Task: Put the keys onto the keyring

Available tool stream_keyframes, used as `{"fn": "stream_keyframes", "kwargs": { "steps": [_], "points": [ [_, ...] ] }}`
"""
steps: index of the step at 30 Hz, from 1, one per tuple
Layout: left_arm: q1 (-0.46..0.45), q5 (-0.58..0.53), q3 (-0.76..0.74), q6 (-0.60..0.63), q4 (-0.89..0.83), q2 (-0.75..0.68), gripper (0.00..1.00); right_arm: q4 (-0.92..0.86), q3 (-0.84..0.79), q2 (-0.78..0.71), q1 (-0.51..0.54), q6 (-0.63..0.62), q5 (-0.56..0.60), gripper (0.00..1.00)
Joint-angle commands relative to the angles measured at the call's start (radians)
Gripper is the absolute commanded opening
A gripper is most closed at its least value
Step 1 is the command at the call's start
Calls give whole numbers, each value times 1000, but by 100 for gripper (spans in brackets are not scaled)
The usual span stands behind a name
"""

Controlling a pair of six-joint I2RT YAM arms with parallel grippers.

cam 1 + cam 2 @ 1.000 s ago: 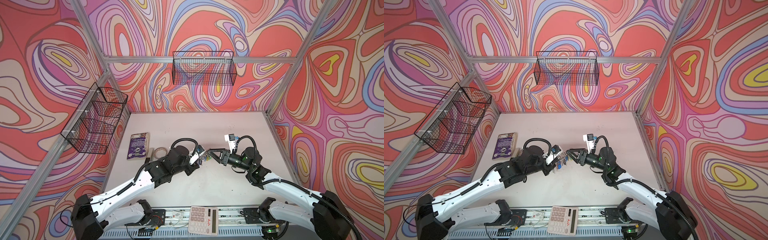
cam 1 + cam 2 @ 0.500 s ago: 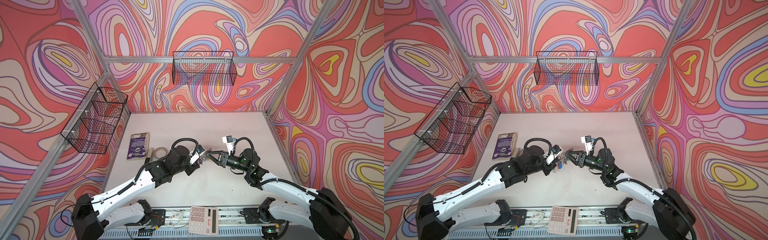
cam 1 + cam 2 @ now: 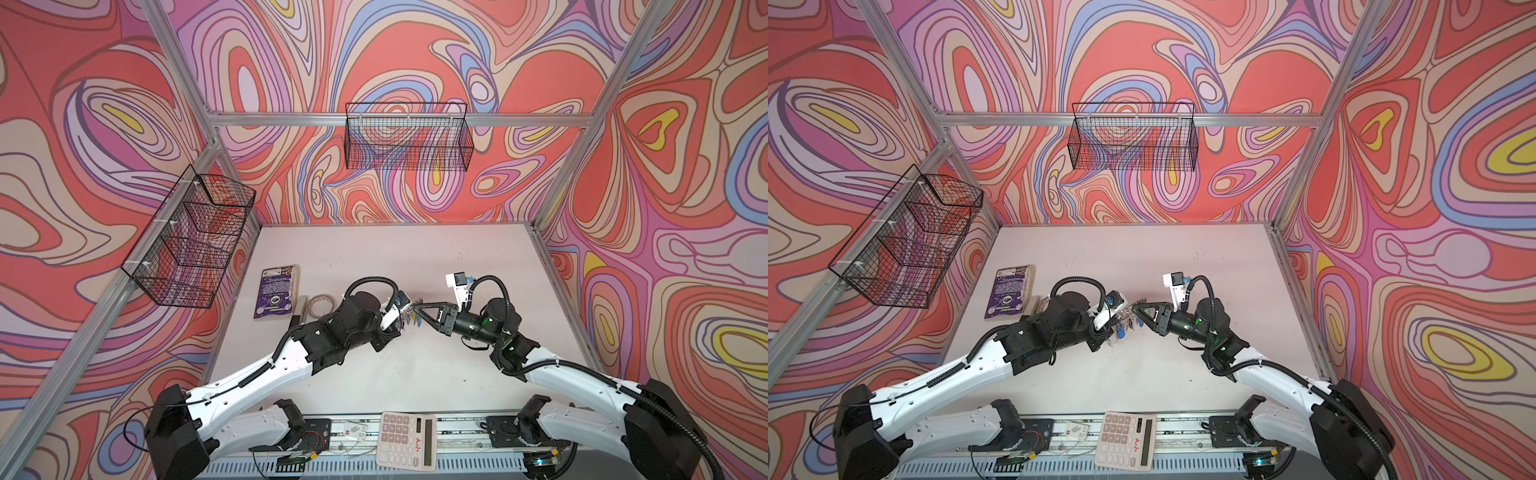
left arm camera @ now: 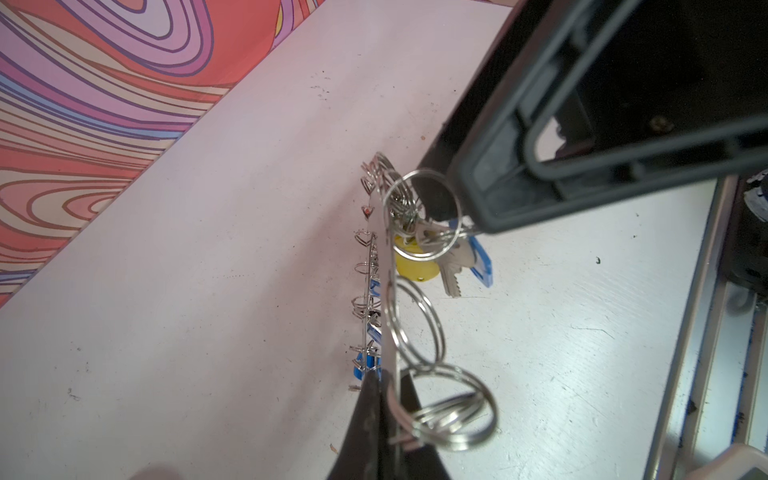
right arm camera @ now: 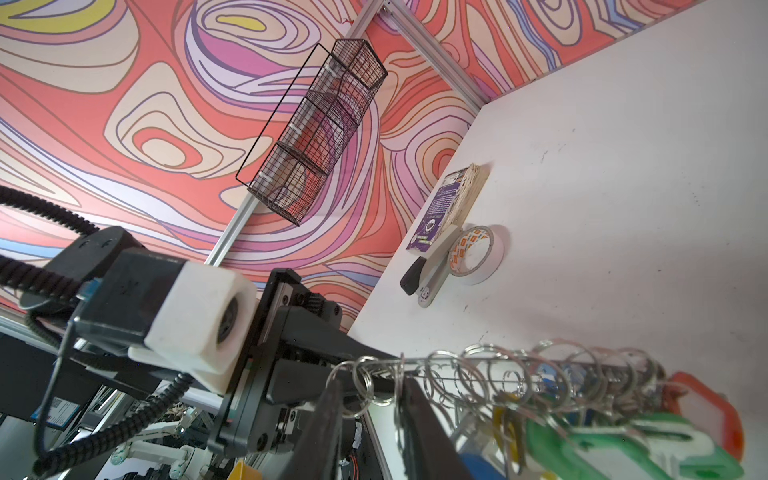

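The keyring (image 4: 387, 291) is held off the counter (image 3: 415, 374) near its middle, where the two arms meet. It shows edge-on in both wrist views. Split rings (image 4: 451, 411) hang all along its rim. Keys (image 4: 455, 266) dangle from it, one silver key beside a yellow tag (image 4: 415, 266) and a blue tag (image 4: 480, 262). In the right wrist view more keys hang with green tags (image 5: 582, 449) and a red tag (image 5: 706, 411), all blurred.

The left end effector (image 4: 387, 384) is closed on the keyring's rim, pinching the flat metal between its fingers. The right end effector (image 5: 372, 380) reaches the opposite rim with its fingers narrowly apart and small split rings in the gap.

On the counter's left side a book (image 3: 276, 293), a stapler (image 5: 432, 266) and tape (image 3: 322, 305) lie close together. A calculator (image 3: 407, 440) sits at the front between the arm bases, and baskets (image 3: 409, 141) hang on the walls.
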Motion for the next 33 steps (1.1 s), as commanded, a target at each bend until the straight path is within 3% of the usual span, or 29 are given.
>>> {"fn": "stream_keyframes", "kwargs": {
  "steps": [1, 11, 17, 21, 26, 29, 33],
  "points": [
    [-5, 8, -2, -1, 78, -6, 0, -39, 15, -15, 5, -15, 32, 24],
    [-5, 12, -10, 2, 82, -7, 0, 1, 21, 28, 6, 2, 23, 14],
    [-5, 11, -19, 10, 74, -3, 0, -14, 32, 35, 5, -5, 31, 1],
    [-5, -5, -18, 12, 51, 1, 0, -67, 56, 32, 5, -37, 28, 0],
    [-5, 2, -16, 9, 27, -14, 0, -295, 149, 36, 5, -186, 27, 0],
    [-6, 21, -21, 11, 15, -31, 10, -456, 223, 34, 6, -341, 30, 0],
    [-5, 57, -16, 14, -47, -50, 27, -539, 266, 28, 6, -493, 37, 0]
  ]
}}
